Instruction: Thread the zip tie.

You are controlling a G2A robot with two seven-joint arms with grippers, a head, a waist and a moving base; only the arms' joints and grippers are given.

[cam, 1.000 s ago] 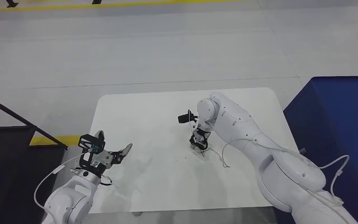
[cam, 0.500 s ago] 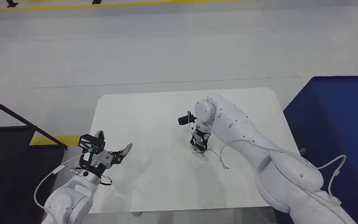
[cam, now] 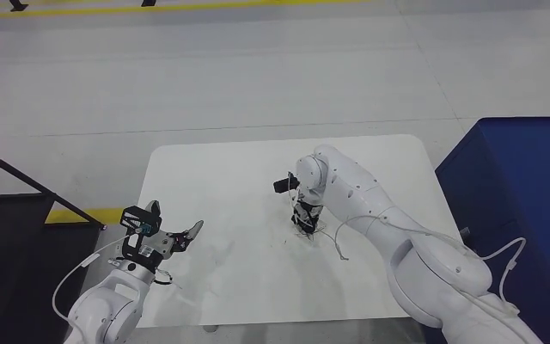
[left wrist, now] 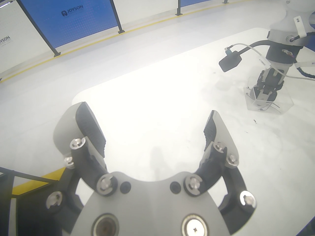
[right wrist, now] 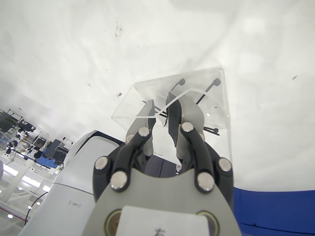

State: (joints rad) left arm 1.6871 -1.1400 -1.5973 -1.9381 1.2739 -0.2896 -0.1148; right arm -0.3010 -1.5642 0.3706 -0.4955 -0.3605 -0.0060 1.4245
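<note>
Right wrist view gives me the black zip ties (right wrist: 206, 92): several lie loose on the floor of a clear box (right wrist: 177, 76), their heads towards its far wall. One more lies across the nearer side. The right claw (right wrist: 160, 100) is lowered into the open top of that box, pointing down at the ties. I see a narrow gap between its two pads, so it is slightly apart. A thin black strand crosses that gap, but I cannot tell whether either pad touches it.

From the top view, the box (cam: 306, 227) sits near the middle of the white table (cam: 223, 172), a little to the robot's right, with the right claw (cam: 302, 217) standing upright in it.

My left claw (left wrist: 147, 110) is well apart from all this, spread wide and holding nothing. It hangs over the table's near left part (cam: 175, 218) and faces across towards the box (left wrist: 283, 106). A small dark speck (left wrist: 255, 121) lies on the table just beside the box. A blue panel (cam: 507, 172) stands off the table's right edge.
</note>
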